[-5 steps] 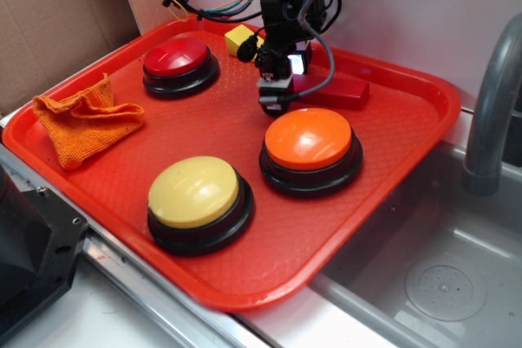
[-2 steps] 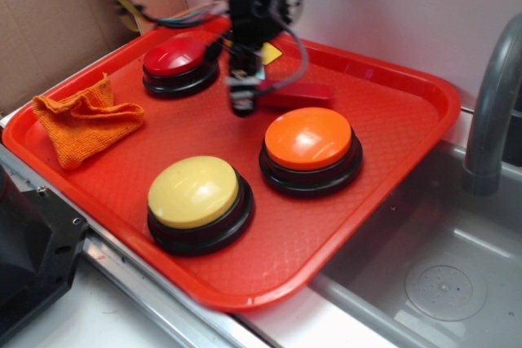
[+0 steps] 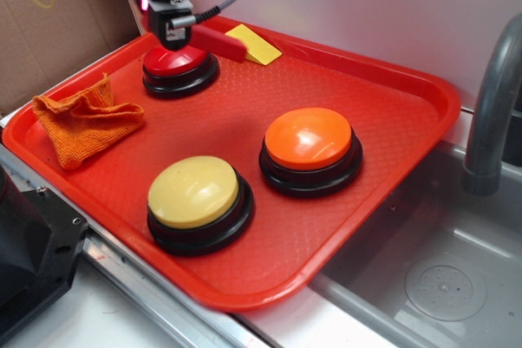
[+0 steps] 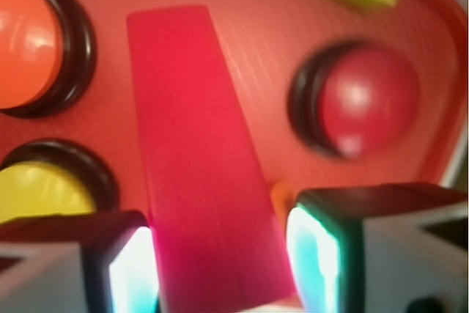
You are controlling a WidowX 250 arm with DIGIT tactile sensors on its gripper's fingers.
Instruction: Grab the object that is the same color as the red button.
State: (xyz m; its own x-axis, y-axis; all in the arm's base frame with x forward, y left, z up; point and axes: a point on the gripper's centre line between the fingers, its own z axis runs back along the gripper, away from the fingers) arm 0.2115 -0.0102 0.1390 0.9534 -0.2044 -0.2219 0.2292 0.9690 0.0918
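Note:
My gripper (image 3: 178,34) is shut on the flat red block (image 3: 218,41) and holds it lifted over the tray's back left. The block sticks out to the right, just above the red button (image 3: 178,63). The wrist view shows the block (image 4: 201,166) clamped between my two lit fingertips, with my gripper (image 4: 220,269) at its near end. There the red button (image 4: 366,100) lies below to the right.
A yellow wedge (image 3: 254,44) lies at the back of the red tray (image 3: 424,95). An orange button (image 3: 310,140) and a yellow button (image 3: 194,191) stand in front. An orange cloth (image 3: 81,120) lies at the left. A grey faucet (image 3: 489,103) and a sink (image 3: 424,283) are at the right.
My gripper has moved left and up from beside the orange button to above the red button. The red block has come along with it, off the tray floor.

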